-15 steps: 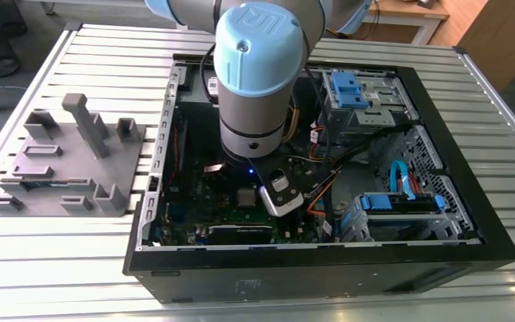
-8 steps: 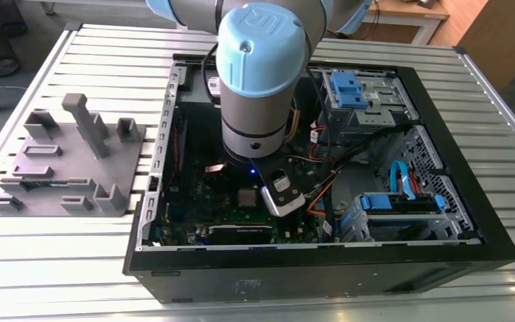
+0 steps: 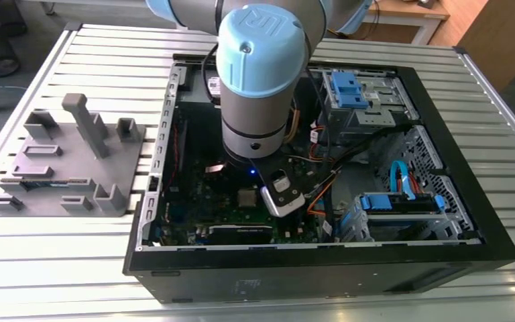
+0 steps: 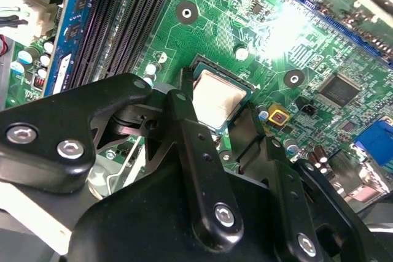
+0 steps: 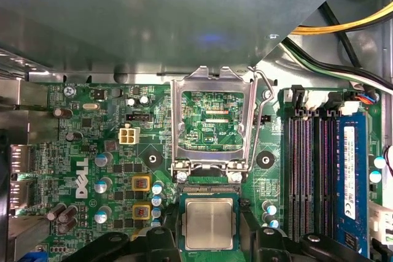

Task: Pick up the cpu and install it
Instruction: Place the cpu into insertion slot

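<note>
A black open computer case (image 3: 329, 261) lies on a white slatted metal table (image 3: 51, 268). A grey plastic holder (image 3: 70, 161) sits beside it on the exterior view's left. Inside, a green circuit board (image 5: 80, 127) carries black memory slots (image 5: 307, 170), 1 blue memory stick (image 5: 350, 170) and a silver hinged metal frame (image 5: 177, 121), which stands open.

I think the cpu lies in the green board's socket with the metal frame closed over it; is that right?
Not quite: the cpu is held between my gripper fingers just above the socket of the green board, and the metal frame is swung open, as the first wrist view shows.
</note>
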`<action>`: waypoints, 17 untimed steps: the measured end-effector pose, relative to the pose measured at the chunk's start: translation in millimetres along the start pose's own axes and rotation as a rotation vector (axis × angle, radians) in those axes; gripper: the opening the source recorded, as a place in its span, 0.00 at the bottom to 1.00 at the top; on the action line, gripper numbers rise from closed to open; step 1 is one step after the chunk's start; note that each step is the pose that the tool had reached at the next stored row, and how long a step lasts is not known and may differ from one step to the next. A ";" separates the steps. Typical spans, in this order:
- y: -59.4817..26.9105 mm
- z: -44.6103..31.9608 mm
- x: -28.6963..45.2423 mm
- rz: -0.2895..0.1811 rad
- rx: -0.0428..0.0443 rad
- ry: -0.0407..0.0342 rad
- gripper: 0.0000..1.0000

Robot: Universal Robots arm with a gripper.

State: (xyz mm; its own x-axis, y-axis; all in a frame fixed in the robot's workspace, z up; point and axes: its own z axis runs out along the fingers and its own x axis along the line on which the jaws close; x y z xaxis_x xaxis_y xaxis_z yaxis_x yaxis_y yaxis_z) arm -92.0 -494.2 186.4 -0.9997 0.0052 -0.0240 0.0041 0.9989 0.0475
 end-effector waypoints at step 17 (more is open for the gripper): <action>0.1 0.7 -0.2 0.000 -0.0008 -0.0006 0.53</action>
State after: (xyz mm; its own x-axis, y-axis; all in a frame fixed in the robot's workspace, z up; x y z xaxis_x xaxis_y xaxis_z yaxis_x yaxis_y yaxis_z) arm -91.8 -494.0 185.7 -0.9997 0.0049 -0.0246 0.0037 0.9988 0.0483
